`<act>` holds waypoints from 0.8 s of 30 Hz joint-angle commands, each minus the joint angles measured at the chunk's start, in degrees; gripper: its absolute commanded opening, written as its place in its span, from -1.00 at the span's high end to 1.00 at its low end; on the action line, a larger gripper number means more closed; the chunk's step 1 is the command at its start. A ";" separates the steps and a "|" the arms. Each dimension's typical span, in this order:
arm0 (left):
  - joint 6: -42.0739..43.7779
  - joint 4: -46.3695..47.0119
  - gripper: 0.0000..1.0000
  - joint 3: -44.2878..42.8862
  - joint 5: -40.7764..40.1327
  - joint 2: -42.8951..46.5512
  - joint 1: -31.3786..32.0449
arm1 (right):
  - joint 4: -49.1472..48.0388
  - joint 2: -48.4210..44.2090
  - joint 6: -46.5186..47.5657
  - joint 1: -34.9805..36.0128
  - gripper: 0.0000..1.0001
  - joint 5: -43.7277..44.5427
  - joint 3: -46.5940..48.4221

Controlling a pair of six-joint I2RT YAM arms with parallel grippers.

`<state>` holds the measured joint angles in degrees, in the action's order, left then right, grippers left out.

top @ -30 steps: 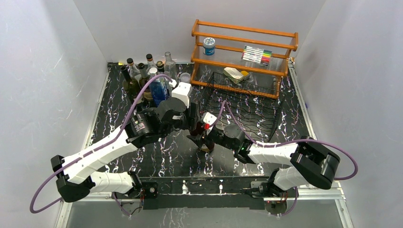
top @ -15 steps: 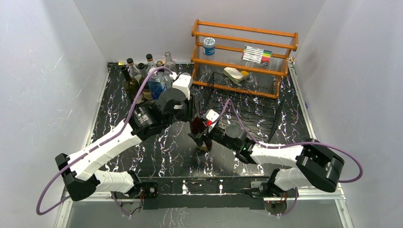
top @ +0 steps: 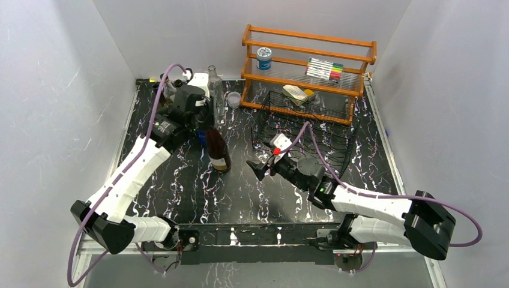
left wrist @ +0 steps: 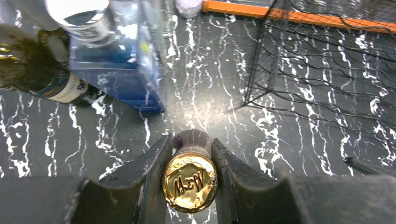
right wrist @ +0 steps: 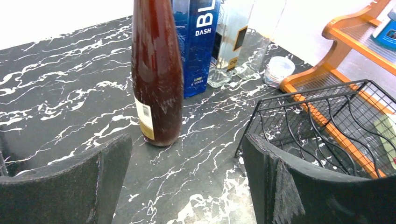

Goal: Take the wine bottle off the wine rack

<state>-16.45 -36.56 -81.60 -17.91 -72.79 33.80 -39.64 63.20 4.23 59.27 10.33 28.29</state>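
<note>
Left of the wine rack [top: 312, 135], the wine bottle [top: 218, 150] is being carried over the worktop [top: 240, 192], with bare room between them and a blue box [right wrist: 198, 46] just beyond. The left gripper [left wrist: 190, 149] is reaching down, its jaws squeezing the gold cap [left wrist: 189, 183]. The right gripper [right wrist: 184, 140] is hanging low nearby, jaws wide apart, holding nothing.

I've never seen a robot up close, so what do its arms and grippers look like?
The left arm and right arm have white shells, bulky black joints and a looping purple cable each. The left gripper and right gripper each have two blunt matte-black fingers.
</note>
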 commanded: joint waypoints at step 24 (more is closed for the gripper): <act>6.84 7.48 1.00 -8.57 1.71 -2.80 -24.96 | 15.96 -7.76 -9.78 -6.61 -0.96 7.83 4.52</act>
<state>-10.46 -39.42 -85.58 -14.48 -75.92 9.45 -24.43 57.56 -1.98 54.61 17.12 29.78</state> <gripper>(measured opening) 0.316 0.982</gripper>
